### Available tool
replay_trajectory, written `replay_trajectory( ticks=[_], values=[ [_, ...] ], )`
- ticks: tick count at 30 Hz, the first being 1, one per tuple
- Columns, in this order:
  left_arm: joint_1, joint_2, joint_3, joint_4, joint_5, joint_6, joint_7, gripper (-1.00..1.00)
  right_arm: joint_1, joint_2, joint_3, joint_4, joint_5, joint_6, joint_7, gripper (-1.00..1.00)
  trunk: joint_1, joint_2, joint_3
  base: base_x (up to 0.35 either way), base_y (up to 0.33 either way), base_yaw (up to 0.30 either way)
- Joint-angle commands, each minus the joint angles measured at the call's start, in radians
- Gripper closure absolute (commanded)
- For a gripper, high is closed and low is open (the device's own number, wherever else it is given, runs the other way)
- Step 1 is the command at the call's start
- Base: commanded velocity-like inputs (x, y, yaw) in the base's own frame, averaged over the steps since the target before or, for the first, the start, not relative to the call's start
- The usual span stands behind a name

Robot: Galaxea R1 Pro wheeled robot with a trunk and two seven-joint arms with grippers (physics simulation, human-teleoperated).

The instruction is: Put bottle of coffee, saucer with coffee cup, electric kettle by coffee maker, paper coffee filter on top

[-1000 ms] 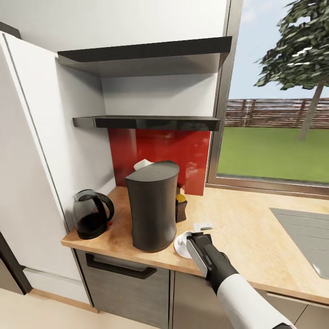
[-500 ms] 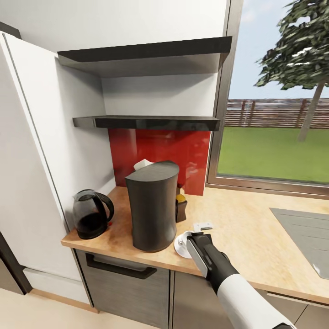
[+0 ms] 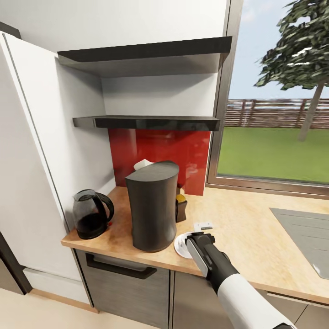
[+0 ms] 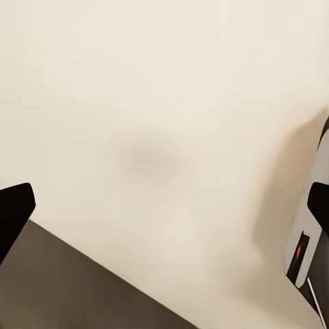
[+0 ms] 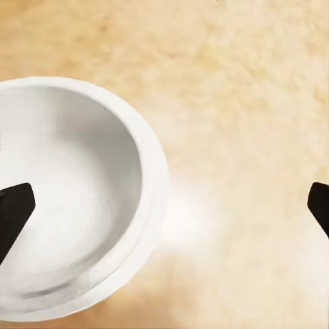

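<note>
The dark grey coffee maker (image 3: 153,210) stands on the wooden countertop (image 3: 246,237). A white paper filter (image 3: 143,163) peeks up behind its top. The coffee bottle (image 3: 181,206) stands just behind it to the right, and the dark glass kettle (image 3: 91,214) to its left. The white cup on its saucer (image 3: 182,245) sits at the maker's front right. My right gripper (image 3: 195,237) hangs over them, open. In the right wrist view the cup (image 5: 68,199) lies below, one fingertip (image 5: 14,212) over it and the other over bare counter. My left gripper (image 4: 164,205) is open above pale floor.
A small white item (image 3: 203,225) lies on the counter beyond the saucer. Two dark shelves (image 3: 146,121) hang above a red backsplash. A tall white cabinet (image 3: 32,173) borders the counter on the left, a grey sink drainboard on the right, with a window behind.
My right gripper has crept slightly forward over the cup, which now shows less of itself in the head view. Everything else stays put.
</note>
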Motion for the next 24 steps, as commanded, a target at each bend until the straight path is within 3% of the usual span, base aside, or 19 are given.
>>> replay_trajectory(
  ticks=[1, 17, 21, 24],
  values=[
    [0.0, -0.001, 0.006, -0.002, -0.01, 0.006, 0.0, -1.0, -0.001, -0.001, 0.003, -0.001, -0.011, 0.002, -0.01, -1.0, 0.0, -0.001, 0.0, 0.0, 0.0, 0.0],
    [0.0, -0.001, 0.006, 0.0, -0.01, 0.006, -0.001, -1.0, -0.001, 0.001, -0.001, -0.013, -0.011, 0.003, -0.009, -1.0, 0.0, -0.001, 0.0, 0.0, 0.0, 0.0],
    [0.0, -0.002, 0.005, 0.0, -0.01, 0.006, 0.0, -1.0, -0.001, -0.001, -0.003, -0.09, -0.008, 0.004, -0.013, -1.0, 0.0, -0.001, 0.0, 0.0, 0.0, 0.0],
    [0.0, -0.002, 0.006, 0.0, -0.01, 0.006, -0.001, -1.0, -0.001, -0.002, -0.004, -0.161, -0.005, 0.006, -0.081, -1.0, 0.0, -0.001, 0.0, 0.0, 0.0, 0.0]
  ],
)
